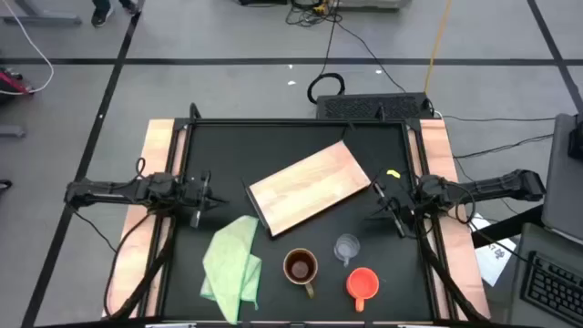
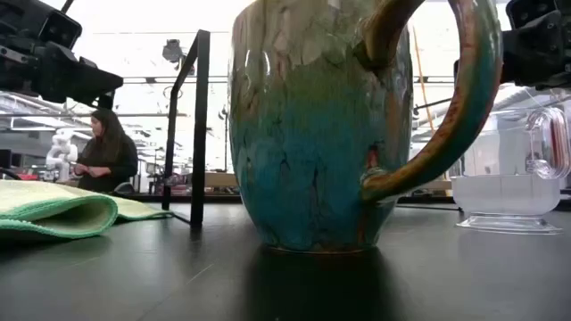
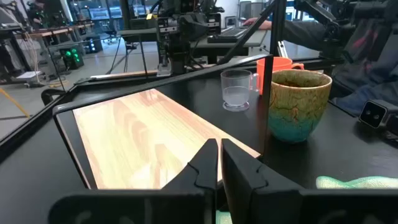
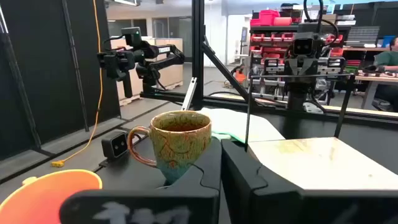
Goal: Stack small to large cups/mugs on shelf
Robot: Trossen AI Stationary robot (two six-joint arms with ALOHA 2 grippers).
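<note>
The light-wood shelf point(image 1: 310, 187) lies flat and askew on the black table, toward the far side. Nearer the front edge stand the brown mug point(image 1: 301, 267), teal-glazed outside, its handle toward the near edge; the small clear glass cup point(image 1: 346, 248); and the orange-red mug point(image 1: 363, 282). All three are upright on their bases, apart from each other. My left gripper point(image 1: 202, 196) hangs shut at the table's left, off the shelf's left end point(image 3: 143, 137). My right gripper point(image 1: 390, 202) hangs shut at the table's right, beside the shelf's right end point(image 4: 311, 158). Neither touches anything.
A light green cloth point(image 1: 232, 264) lies crumpled at the front left, next to the brown mug. A small yellow thing point(image 1: 392, 173) lies by the shelf's far right corner. Black frame posts point(image 2: 198, 125) stand at the table's edges. A person point(image 2: 107, 152) sits in the room beyond.
</note>
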